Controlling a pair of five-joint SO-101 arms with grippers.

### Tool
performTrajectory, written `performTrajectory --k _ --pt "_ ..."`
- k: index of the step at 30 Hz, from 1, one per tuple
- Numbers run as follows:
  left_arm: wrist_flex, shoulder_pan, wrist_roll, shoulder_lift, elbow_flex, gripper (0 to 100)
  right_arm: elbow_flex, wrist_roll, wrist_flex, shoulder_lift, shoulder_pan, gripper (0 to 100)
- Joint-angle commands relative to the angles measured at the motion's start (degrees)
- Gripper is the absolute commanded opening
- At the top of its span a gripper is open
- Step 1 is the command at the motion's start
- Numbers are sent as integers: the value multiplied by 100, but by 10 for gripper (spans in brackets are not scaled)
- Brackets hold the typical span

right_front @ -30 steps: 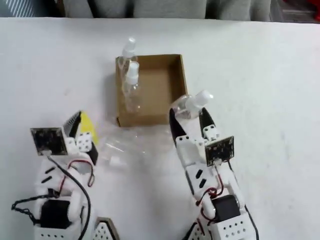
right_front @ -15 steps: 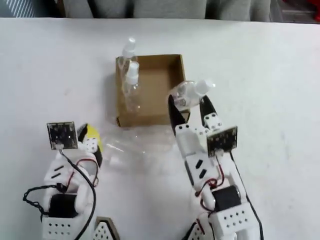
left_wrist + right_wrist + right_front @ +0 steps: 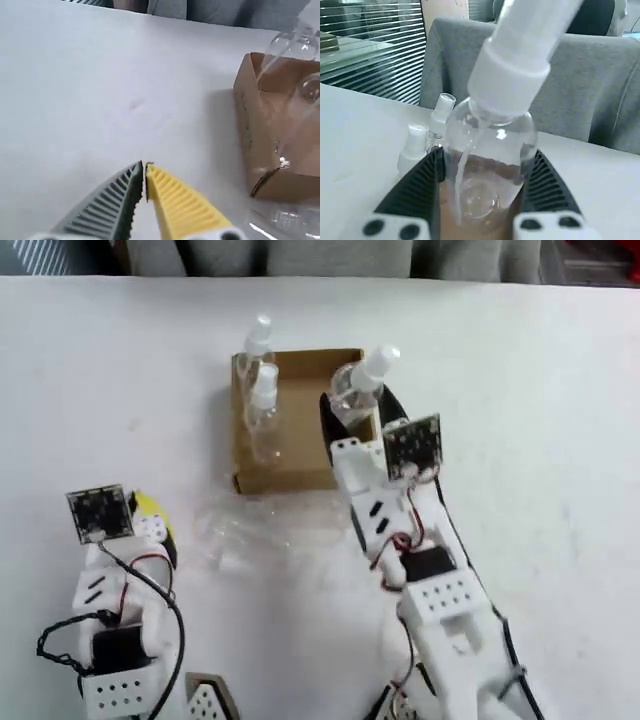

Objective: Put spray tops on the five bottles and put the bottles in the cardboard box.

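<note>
**Two capped bottles at the box, a third held over it**

Right end effector (image 3: 356, 415) is clamped on a clear bottle (image 3: 348, 398). Its white spray top (image 3: 378, 362) is already on. It hangs tilted above the right half of the cardboard box (image 3: 290, 480), top pointing far-right.

The two capped bottles (image 3: 262, 410) stand along the box's left side. The farther one is at the far-left corner, and I can't tell if it's fully inside.

Left end effector (image 3: 145, 167) sits near-left over the tabletop (image 3: 520, 390), fingers together, holding nothing.

Loose clear plastic (image 3: 235, 535) lies on the tabletop just near of the box, between the arms. It looks like the remaining bottles, but it's too faint to count.

My read: the step in hand is boxing bottle three.

The next move calls for:
- Lowering into the free right half of the box.
- Staying off the right wall and away from the standing pair.
- Parting the fingers only once the base is down, since a tilted bottle let go high would likely topple.

After that, the loose ones still need tops.
</note>
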Motion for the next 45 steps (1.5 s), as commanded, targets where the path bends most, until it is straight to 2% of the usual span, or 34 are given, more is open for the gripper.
performTrajectory --k 1,11,28,45 --pt "18 -57 -281 -57 -9 24 -607 26 -611 778 75 15" --pt "9 -57 -316 -57 -9 24 -1916 26 -1262 3029 75 15" --pt "-18 -57 -316 -57 -9 24 -3991 70 -1420 5877 356 15" --pt "-18 -57 -316 -48 -9 24 -4826 79 -1420 6853 541 15"
